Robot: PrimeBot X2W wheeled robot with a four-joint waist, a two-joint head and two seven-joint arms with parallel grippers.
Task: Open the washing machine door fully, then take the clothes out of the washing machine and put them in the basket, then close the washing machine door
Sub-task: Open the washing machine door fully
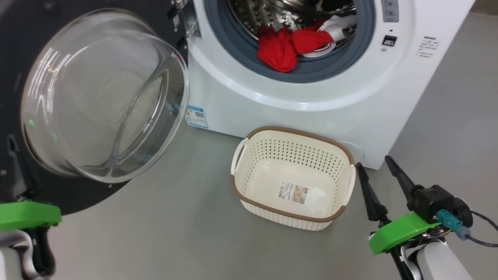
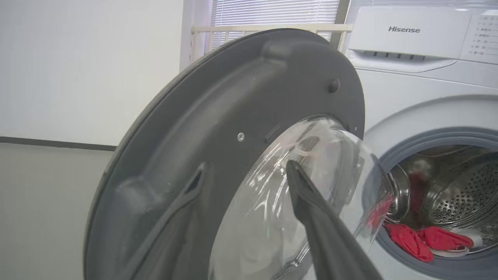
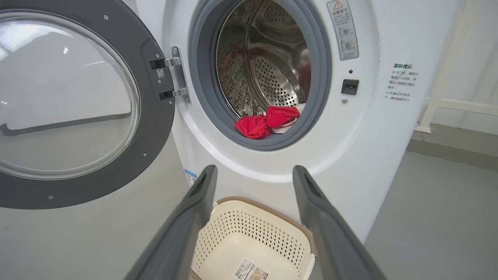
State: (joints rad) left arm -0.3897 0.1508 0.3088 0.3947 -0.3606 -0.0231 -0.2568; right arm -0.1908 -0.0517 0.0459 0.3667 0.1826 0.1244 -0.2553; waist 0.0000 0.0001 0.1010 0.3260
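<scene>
The washing machine [image 1: 272, 93] stands with its door [image 1: 105, 97] swung wide open to the left, glass bowl facing me. Red clothes [image 1: 288, 46] with white parts lie at the drum's front lip on the grey rubber ring, also seen as the clothes [image 3: 268, 120]. On the floor before the machine sits the cream basket [image 1: 299, 133], with nothing but a sticker inside. My right gripper [image 1: 376, 165] is open just right of the basket. My left gripper [image 2: 246, 167] is open close to the door's inner face [image 2: 233, 97].
Grey floor [image 1: 175, 225] spreads around the basket. A small blue label [image 1: 196, 116] marks the machine's lower left front. A white wall [image 2: 78, 58] and a cream rail [image 2: 272, 28] lie behind the door. A cable [image 1: 482, 233] trails from my right wrist.
</scene>
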